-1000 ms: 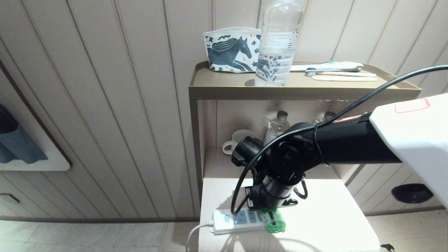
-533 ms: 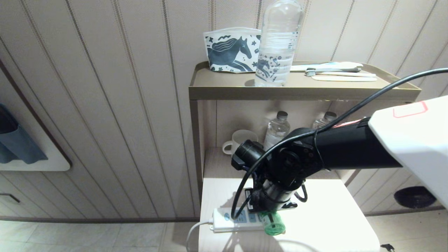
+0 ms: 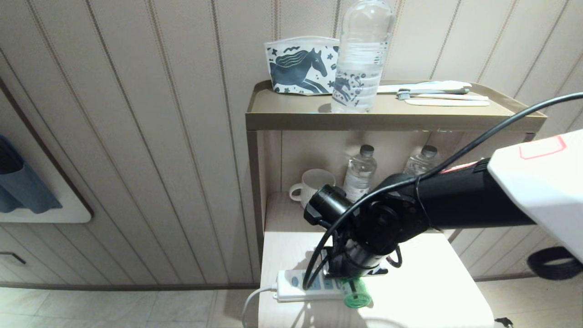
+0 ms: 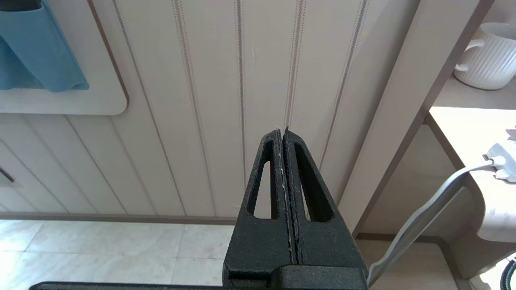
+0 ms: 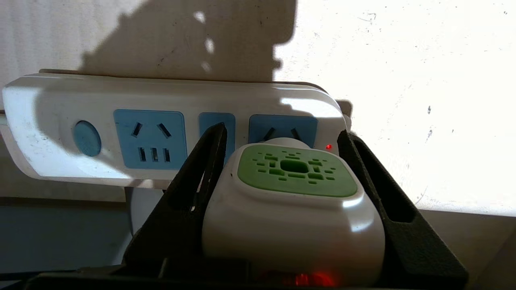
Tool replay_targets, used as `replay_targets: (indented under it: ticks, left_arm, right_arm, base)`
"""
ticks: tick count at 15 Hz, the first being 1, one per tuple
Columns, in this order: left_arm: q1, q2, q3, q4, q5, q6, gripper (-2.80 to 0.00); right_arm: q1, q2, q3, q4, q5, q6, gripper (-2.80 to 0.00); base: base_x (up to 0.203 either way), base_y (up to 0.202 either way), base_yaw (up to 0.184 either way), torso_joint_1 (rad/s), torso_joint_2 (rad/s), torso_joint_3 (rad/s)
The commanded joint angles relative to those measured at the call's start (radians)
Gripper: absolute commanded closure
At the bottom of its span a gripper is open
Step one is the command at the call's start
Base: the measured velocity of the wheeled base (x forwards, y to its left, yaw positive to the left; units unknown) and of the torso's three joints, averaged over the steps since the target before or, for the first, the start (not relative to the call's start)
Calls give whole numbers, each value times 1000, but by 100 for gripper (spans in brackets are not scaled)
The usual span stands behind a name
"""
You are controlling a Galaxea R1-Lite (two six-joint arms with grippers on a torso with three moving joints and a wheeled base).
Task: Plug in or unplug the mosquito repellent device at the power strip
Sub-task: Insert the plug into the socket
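Observation:
The mosquito repellent device [image 5: 296,193] has a white head with a green vented top, and my right gripper [image 5: 281,131] is shut on it, one black finger on each side. Its far end meets the last light-blue socket of the white power strip [image 5: 52,100], beside a small red light. A red glow shows at the device's near edge. In the head view my right arm [image 3: 387,218] reaches down over the power strip [image 3: 291,287], hiding the fingers, and the green bottle [image 3: 356,296] sticks out below the wrist. My left gripper [image 4: 282,131] hangs shut, away by the wall.
The strip lies near the front left edge of a pale table [image 3: 423,291], its white cord [image 3: 250,303] dropping off the side. Behind stand a mug [image 3: 312,182] and two small water bottles [image 3: 360,171]. The shelf [image 3: 291,114] above carries a large bottle [image 3: 362,54], a horse-print pouch and toothbrushes.
My right forearm has sunk and swung slightly right, uncovering the second small bottle behind it. The green bottle sits a touch lower in the picture. The grip is unchanged.

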Motion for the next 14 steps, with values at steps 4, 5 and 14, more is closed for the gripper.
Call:
replay_targets:
  ticks: [4,5,14]
  left_arm:
    - [1,1,0,-1,0,-1,0]
    - [1,1,0,-1,0,-1,0]
    - [0,1,0,-1,0,-1,0]
  right_arm:
    - [3,-61,141,-175,-6,20,0]
    - [4,-60,162,-195,-6,20,0]
    - [7,-77,168,-234,-43,19,-172]
  base:
    - [0,0,0,0,0,0]
    - [0,0,0,0,0,0]
    - [0,0,0,0,0,0]
